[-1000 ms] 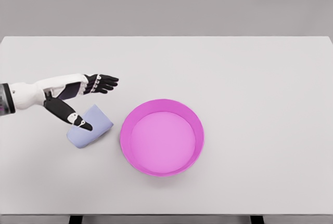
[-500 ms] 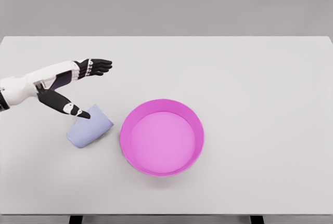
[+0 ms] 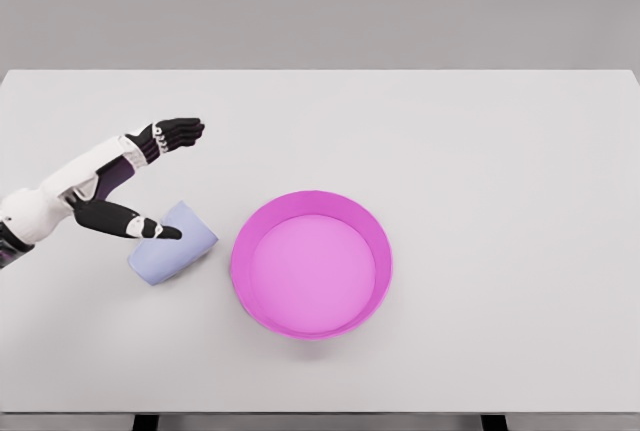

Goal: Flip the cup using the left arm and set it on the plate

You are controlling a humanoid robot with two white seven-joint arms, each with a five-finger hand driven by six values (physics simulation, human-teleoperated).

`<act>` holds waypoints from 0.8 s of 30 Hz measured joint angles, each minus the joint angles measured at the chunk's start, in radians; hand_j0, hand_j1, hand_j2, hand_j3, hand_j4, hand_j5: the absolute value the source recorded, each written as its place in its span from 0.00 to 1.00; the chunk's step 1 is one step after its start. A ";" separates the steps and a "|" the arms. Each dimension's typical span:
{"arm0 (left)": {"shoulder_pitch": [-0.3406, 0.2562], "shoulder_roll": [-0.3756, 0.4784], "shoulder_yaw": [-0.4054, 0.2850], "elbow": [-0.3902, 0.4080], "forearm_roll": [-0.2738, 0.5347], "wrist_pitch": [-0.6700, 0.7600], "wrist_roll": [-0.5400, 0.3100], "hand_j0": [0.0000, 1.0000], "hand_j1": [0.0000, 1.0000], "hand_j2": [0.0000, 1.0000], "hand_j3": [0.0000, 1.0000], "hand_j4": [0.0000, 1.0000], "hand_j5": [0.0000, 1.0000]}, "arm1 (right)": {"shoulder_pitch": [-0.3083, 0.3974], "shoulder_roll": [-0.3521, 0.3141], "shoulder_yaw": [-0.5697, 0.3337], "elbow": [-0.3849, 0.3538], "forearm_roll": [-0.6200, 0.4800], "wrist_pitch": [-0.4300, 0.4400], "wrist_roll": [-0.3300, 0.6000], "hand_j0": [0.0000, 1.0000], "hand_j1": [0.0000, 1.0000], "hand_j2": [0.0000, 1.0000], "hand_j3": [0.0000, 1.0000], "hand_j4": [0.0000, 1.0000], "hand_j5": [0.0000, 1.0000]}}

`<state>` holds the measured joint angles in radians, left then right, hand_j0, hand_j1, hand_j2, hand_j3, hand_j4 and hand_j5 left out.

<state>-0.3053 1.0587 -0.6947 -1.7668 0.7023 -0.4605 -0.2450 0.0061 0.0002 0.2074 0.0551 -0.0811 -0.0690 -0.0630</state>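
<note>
Lavender and unmarked, the cup [image 3: 172,257] lies on its side on the white table [image 3: 480,151], just left of the magenta plate [image 3: 311,263], apart from it. Left robot hand [image 3: 140,176] hovers above the cup, fingers spread, thumb tip over its upper edge, gripping nothing. No writing shows anywhere.

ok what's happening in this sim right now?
The left hand is reaching over a pale blue cup that lies on its side on the white table, just left of the pink plate. The fingers are spread, with the thumb over the cup, and it isn't gripped. The plate holds nothing. No right arm is in view.
</note>
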 measured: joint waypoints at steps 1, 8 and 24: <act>0.009 -0.002 0.003 0.000 0.000 0.000 0.001 1.00 1.00 1.00 1.00 1.00 1.00 | 0.000 0.000 0.000 0.000 0.000 0.000 0.000 1.00 1.00 1.00 1.00 1.00 1.00; 0.069 -0.042 0.024 0.000 -0.002 0.060 0.057 1.00 1.00 1.00 1.00 1.00 1.00 | 0.000 0.000 0.000 0.000 0.000 0.000 0.000 1.00 1.00 1.00 1.00 1.00 1.00; 0.147 -0.067 0.141 0.000 -0.152 0.166 0.091 1.00 1.00 1.00 1.00 1.00 1.00 | 0.000 0.000 0.000 0.000 0.000 0.000 0.000 1.00 1.00 1.00 1.00 1.00 1.00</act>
<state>-0.1580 0.9921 -0.5539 -1.7667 0.5505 -0.2940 -0.1540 0.0061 0.0002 0.2077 0.0551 -0.0811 -0.0690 -0.0630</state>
